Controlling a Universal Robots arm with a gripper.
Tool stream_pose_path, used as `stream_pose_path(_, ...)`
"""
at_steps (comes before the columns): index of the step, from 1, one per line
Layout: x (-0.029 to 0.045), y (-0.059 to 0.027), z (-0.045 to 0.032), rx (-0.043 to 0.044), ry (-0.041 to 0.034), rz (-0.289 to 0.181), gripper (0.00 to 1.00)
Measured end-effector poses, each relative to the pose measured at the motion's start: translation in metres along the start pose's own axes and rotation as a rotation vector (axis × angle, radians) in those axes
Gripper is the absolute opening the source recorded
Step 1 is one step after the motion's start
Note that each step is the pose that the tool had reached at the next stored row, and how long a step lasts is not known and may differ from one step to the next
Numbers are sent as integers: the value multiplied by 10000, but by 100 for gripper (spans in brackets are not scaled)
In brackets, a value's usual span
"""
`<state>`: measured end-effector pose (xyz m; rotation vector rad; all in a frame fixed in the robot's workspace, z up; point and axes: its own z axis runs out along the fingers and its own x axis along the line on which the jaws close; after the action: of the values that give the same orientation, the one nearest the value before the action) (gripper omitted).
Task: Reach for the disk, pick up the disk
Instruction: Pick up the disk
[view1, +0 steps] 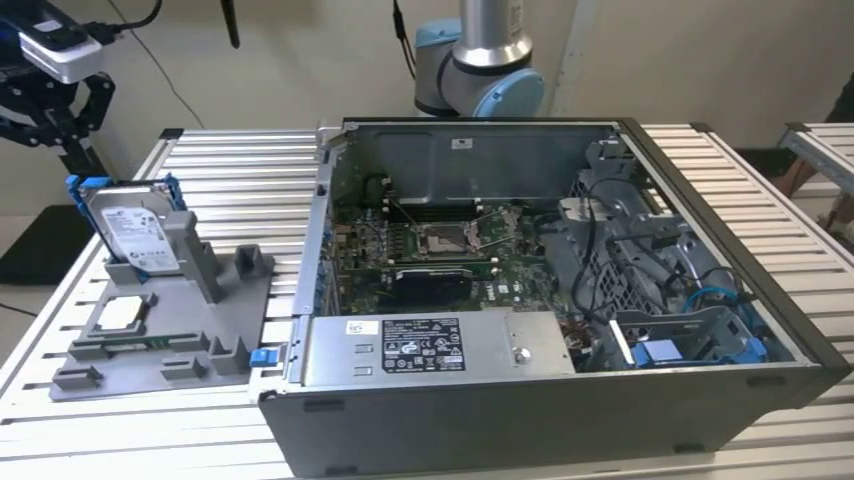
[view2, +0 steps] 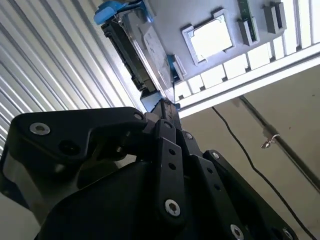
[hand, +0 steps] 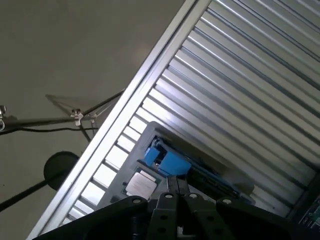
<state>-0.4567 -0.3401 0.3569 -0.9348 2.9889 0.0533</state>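
Slatted metal table (view1: 227, 160) carries grey holder stand (view1: 147, 350), open computer case (view1: 534, 420) alongside.

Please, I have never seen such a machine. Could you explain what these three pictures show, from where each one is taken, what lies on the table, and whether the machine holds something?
This is one robot arm with a black gripper at its end, shut and holding nothing. The exterior view comes from a camera off the arm. Both wrist views come from cameras riding on the arm, looking past the gripper. On the slatted metal table stand an open computer case and a grey holder. The disk, silver in a blue bracket, stands upright in that holder. A small silver chip lies on the holder near it. The gripper hangs close above the disk's top.
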Motion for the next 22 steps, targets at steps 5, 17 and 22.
stream_pose_path(5,0,1,8,-16,25,-908,0)
stream_pose_path(17,-2,-2,26,-57,88,-3002,0)
stream_pose_path(22,-5,-4,35,-73,112,-3847,0)
